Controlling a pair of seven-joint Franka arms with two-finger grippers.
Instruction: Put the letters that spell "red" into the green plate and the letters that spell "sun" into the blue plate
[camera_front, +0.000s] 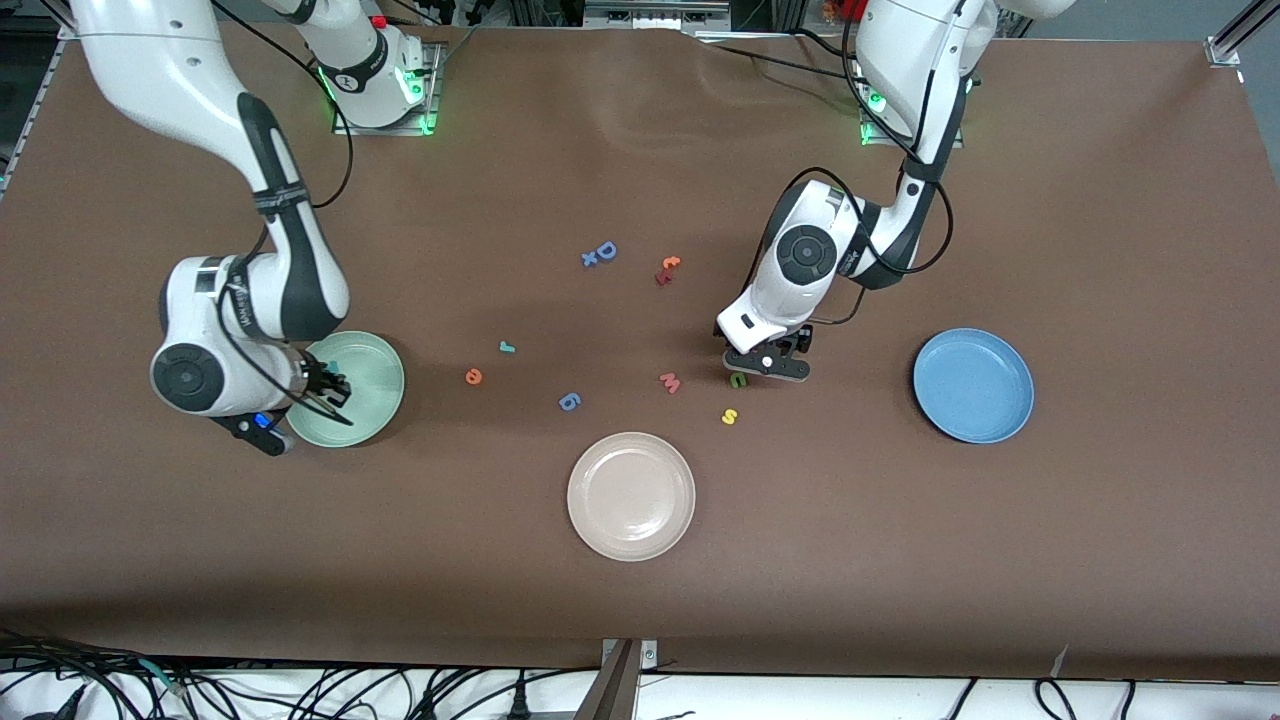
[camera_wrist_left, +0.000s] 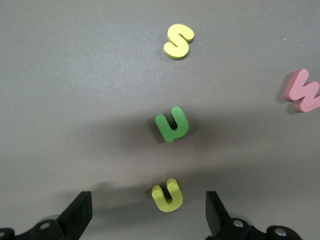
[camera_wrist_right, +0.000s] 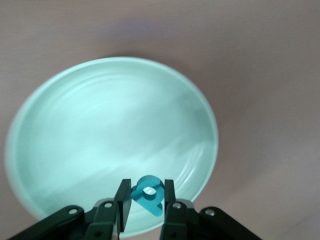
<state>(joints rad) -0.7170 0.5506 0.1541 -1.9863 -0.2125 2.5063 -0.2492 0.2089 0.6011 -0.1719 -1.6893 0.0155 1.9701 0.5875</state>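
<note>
Up front, the left gripper (camera_front: 768, 362) sits low beside the green "n" (camera_front: 738, 379), while the right gripper (camera_front: 328, 385) hangs over the green plate (camera_front: 375, 385). Left wrist: fingers (camera_wrist_left: 77, 215) spread wide around the yellow "u" (camera_wrist_left: 167, 195). Right wrist: fingers (camera_wrist_right: 123, 196) pinching the teal-blue "r" (camera_wrist_right: 148, 193) above the plate

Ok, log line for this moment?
right end effector: shut on teal-blue r, over green plate | left end effector: open over yellow u
</note>
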